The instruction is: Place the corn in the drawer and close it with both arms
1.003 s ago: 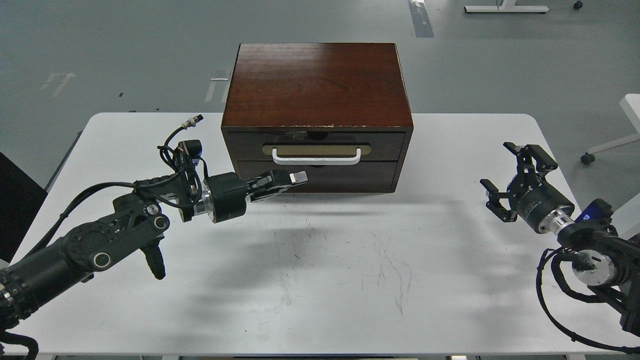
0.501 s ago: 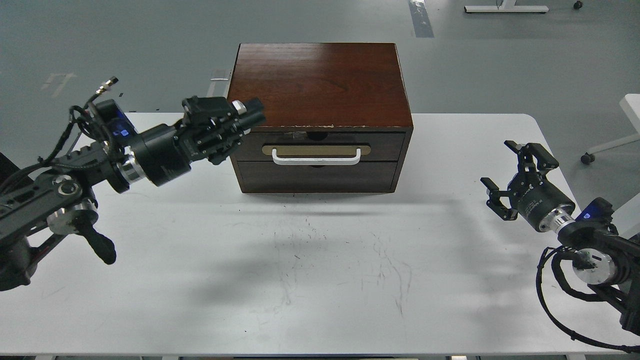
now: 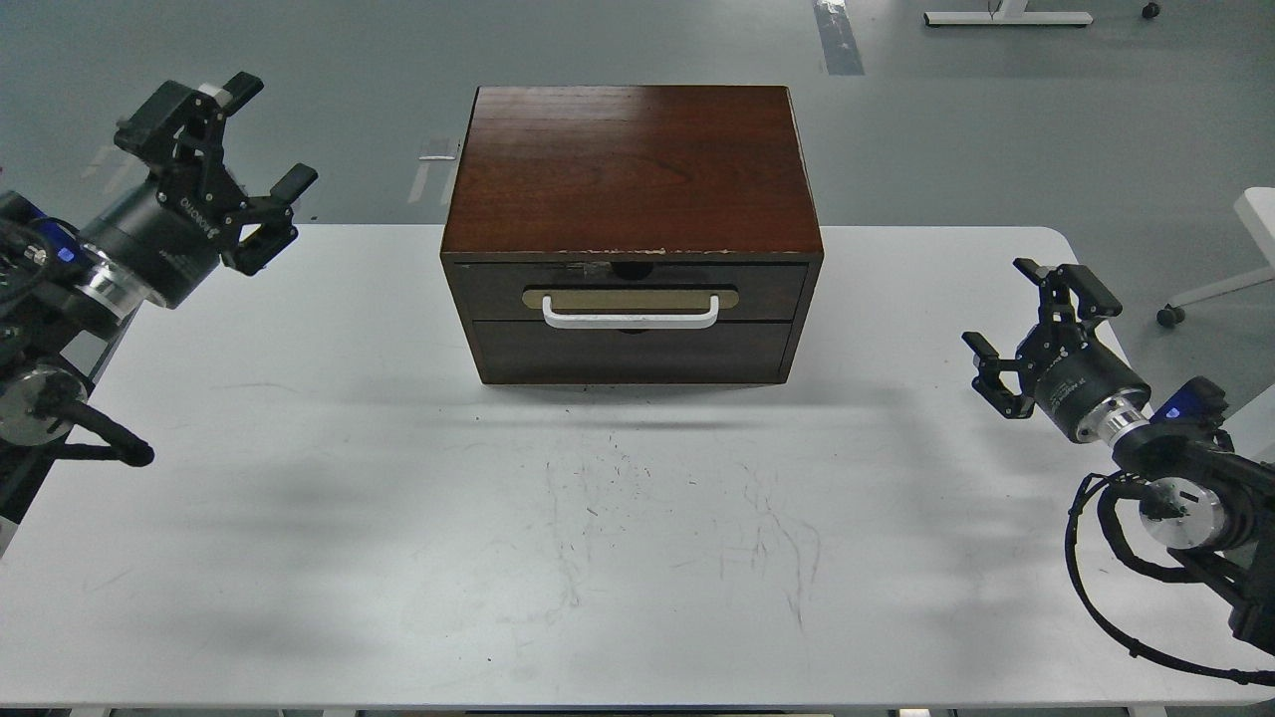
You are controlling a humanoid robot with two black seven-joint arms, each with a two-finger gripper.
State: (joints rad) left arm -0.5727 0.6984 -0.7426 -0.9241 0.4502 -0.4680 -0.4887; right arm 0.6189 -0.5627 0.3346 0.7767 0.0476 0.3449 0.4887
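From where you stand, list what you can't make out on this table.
- The corn: nowhere in the head view; whether it lies inside the shut drawer cannot be told, since the drawer front hides the inside.
- The cabinet: its back and sides are hidden by its own body.
- Both arms: cut off by the frame's left and right edges. Only the left hand and right hand show fully, both open and empty.

White lettering that reads roughly "ROBOTIQ" runs along the black cylindrical body of the left gripper (image 3: 244,139) at the far left. The black cylindrical body of the right gripper (image 3: 1016,319) at the right also carries small white print, too small to read. No other text is legible.
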